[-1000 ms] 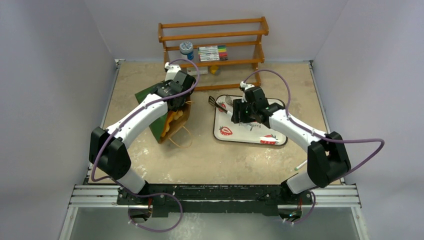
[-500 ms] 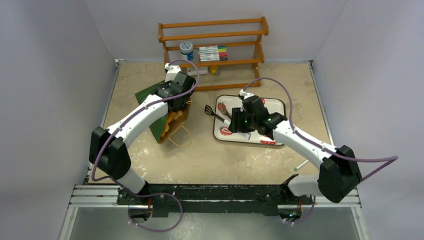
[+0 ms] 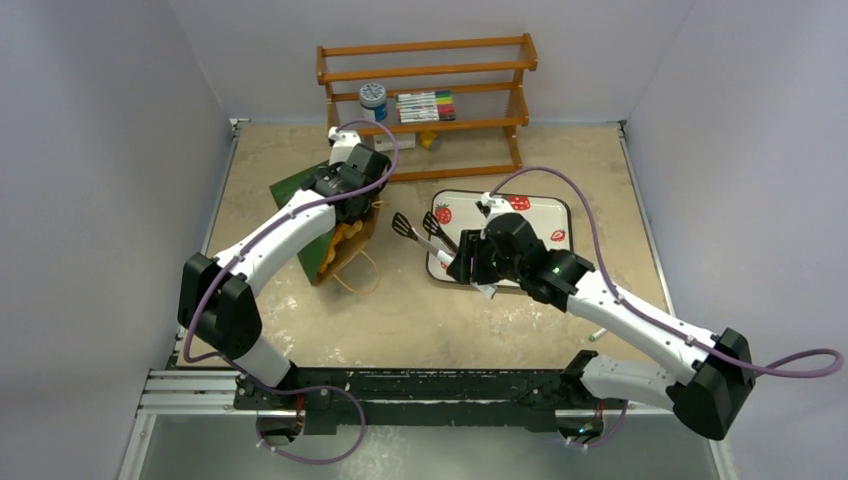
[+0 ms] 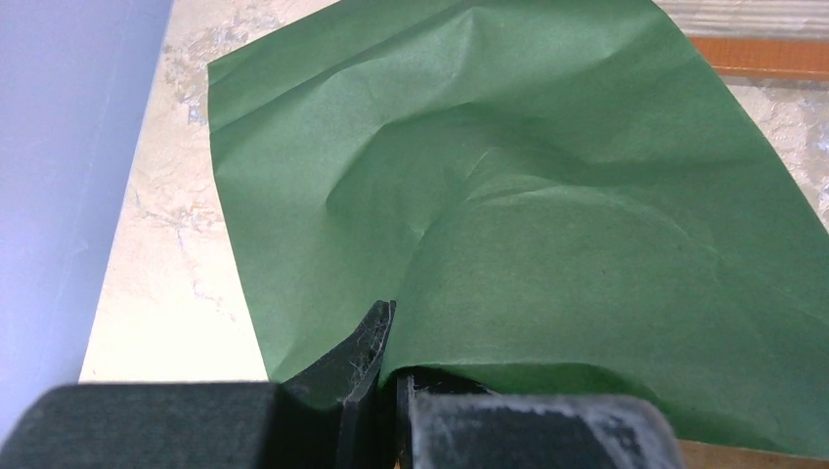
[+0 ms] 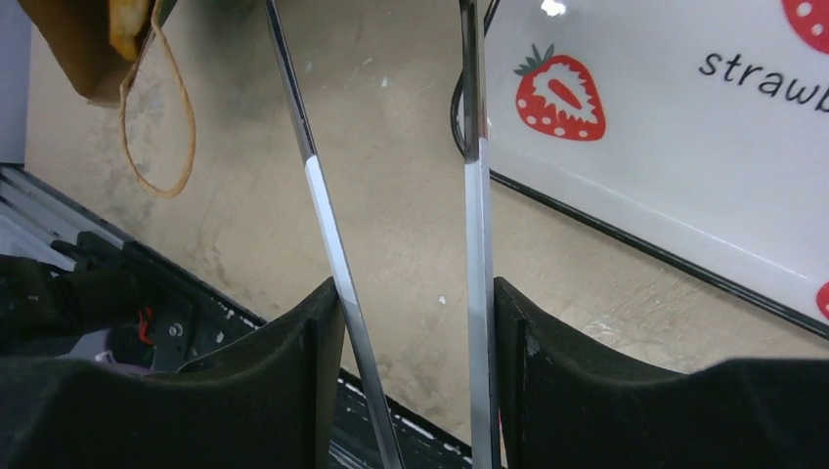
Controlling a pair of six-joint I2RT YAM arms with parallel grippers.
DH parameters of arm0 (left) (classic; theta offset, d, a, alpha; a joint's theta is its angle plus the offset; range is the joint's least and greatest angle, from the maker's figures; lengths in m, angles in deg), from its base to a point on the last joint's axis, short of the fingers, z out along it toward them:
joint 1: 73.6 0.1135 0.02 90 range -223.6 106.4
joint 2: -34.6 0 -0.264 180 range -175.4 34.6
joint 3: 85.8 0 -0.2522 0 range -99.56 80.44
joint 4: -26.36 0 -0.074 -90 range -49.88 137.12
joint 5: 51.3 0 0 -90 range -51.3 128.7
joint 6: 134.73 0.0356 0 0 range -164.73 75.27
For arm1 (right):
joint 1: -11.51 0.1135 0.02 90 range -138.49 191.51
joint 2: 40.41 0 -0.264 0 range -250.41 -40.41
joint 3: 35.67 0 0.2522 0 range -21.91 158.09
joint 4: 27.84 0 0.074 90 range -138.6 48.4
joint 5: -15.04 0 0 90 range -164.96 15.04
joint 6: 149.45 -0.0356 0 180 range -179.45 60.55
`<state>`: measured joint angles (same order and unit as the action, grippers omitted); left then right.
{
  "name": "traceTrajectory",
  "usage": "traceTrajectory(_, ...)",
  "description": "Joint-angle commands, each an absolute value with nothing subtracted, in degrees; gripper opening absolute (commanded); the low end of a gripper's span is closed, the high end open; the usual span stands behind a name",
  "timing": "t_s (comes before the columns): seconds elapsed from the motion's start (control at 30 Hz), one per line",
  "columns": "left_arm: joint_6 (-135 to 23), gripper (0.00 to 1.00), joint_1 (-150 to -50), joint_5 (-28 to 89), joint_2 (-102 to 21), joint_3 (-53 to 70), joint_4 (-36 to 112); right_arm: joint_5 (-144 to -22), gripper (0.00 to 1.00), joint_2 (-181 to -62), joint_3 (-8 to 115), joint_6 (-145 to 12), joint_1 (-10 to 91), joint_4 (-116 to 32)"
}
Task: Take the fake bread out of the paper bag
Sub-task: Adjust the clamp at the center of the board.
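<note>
A golden, ridged piece of fake bread (image 3: 349, 236) shows in the mouth of the paper bag (image 3: 298, 188), which lies on its side at the left of the table (image 3: 420, 310). My left gripper (image 4: 386, 363) is clamped shut on the bag's creased, dark green upper edge. Brown kraft lining and a thin tan string handle (image 5: 161, 127) show at the opening. My right gripper (image 5: 415, 303) grips slim metal tongs (image 3: 420, 230) with black slotted tips, its fingers pressed against the outside of both arms. The tips stand apart between the bag and the left edge of a glossy white tray (image 3: 545, 215) printed with red strawberries. The tabletop is mottled beige. At its far edge a wooden rack (image 3: 425, 60) holds a blue-lidded jar (image 3: 373, 97) and a row of coloured markers (image 3: 425, 105). Pale grey walls close in the sides.
</note>
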<state>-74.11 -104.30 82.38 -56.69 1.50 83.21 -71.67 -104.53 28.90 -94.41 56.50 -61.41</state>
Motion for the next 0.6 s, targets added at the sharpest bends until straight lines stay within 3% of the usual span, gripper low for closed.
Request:
traceTrajectory(0.0, -74.8, 0.0, -103.2, 83.9, -55.4, 2.3, 81.4, -73.3, 0.54, -104.0, 26.2, -97.8, 59.1, -55.8)
traceTrajectory(0.23, -76.4, 0.0, -100.8, 87.0, -54.2, 2.1, 84.2, -68.9, 0.55, -113.4, 27.5, -100.2, 65.7, -50.4)
traceTrajectory(0.57, -78.5, 0.0, -99.1, 85.6, -50.9, 5.4, 85.1, -68.1, 0.58, -123.0, 24.1, -104.8, 67.1, -40.7)
